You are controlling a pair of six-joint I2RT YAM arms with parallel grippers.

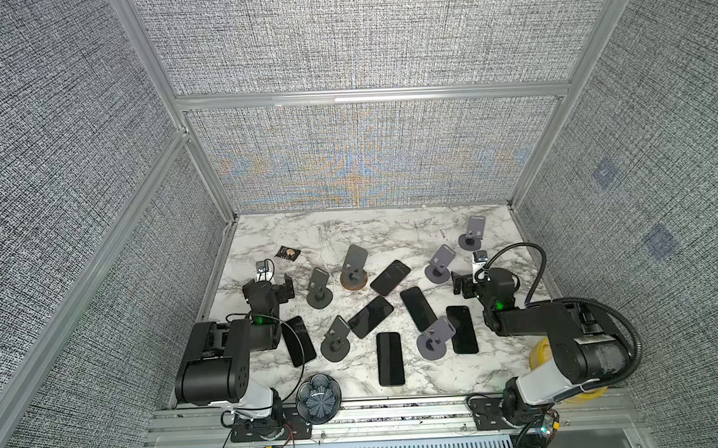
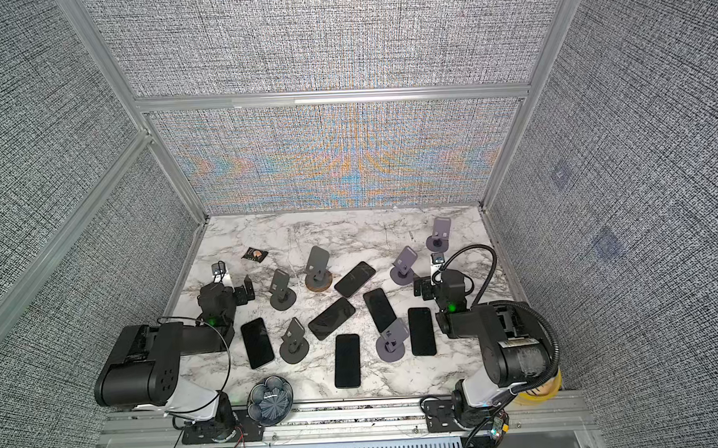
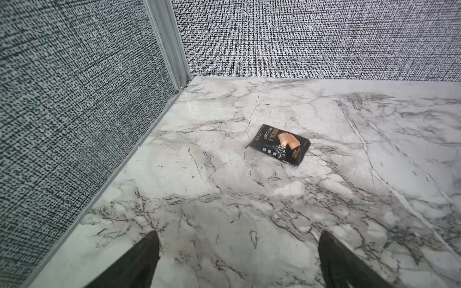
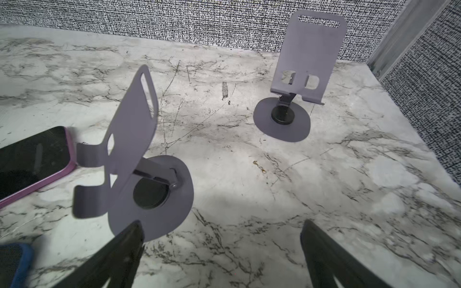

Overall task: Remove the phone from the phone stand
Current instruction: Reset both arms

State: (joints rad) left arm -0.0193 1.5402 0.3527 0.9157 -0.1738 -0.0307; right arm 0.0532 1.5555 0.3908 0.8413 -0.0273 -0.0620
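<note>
Left pincer (image 3: 238, 235) released, empty, above bare table (image 3: 224, 199), snack packet (image 3: 278, 144) ahead. Right pincer (image 4: 221, 224) released too, empty, just beside a purple stand (image 4: 134, 139). Pink-edged phone (image 4: 32, 159) flat on the table by that stand; other phones (image 1: 390, 359) flat mid-table among further stands (image 1: 335, 338).

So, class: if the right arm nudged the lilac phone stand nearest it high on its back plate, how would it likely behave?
Probably stiff: the stand looks like thin bent sheet metal. It may tip before it slides, since it stands tall over a small round base. The hinge under the plate might also fold.
</note>
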